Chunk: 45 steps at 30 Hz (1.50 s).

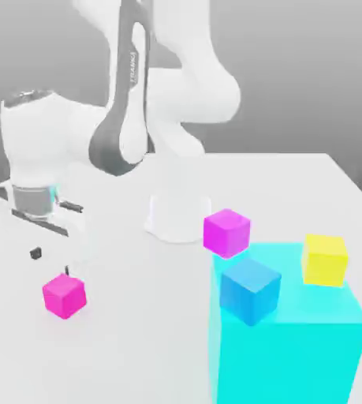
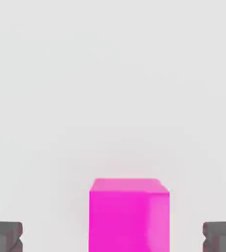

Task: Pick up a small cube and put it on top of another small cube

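Small hot-pink cube (image 1: 64,295) alone on the white table (image 1: 136,339), gripper (image 1: 54,264) above it.

The cube sits toward the table's near edge at the exterior view's left, touching nothing. In the hand view it lies between the two spread dark fingertips (image 2: 5,235), which stand clear of it. A violet-magenta cube (image 1: 226,232) rests by the far corner of the cyan block (image 1: 294,347), which carries a blue cube (image 1: 250,289) and a yellow cube (image 1: 325,259).

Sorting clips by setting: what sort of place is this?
Likely a simulated tabletop test scene: a bare white table, flat-coloured blocks such as the small cube and cyan block, and a featureless grey backdrop.
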### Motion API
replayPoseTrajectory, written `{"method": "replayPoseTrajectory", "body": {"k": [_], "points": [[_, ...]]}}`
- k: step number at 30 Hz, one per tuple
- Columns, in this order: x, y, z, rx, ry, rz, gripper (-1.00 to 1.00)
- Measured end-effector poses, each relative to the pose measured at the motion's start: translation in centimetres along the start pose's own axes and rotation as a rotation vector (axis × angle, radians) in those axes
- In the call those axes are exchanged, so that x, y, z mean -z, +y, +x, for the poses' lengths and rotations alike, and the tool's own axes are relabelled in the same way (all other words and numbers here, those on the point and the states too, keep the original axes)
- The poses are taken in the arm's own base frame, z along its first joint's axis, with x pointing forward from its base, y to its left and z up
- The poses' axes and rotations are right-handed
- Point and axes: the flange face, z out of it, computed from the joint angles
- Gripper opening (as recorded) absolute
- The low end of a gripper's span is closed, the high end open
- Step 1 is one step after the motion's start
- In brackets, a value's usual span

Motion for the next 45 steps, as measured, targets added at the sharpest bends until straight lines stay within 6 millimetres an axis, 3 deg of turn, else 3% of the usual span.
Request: {"method": "replayPoseTrajectory", "body": {"k": [21,22,30,45], "points": [[-6.5,-0.4,-0.9,0.022,-0.011,-0.002,0.0],[-6.7,-0.5,-0.9,0.021,-0.015,0.004,-1.0],[-6.5,-0.4,-0.8,0.022,-0.01,-0.003,-1.0],[-1.9,-0.1,0.0,0.021,0.03,-0.037,-1.0]]}}
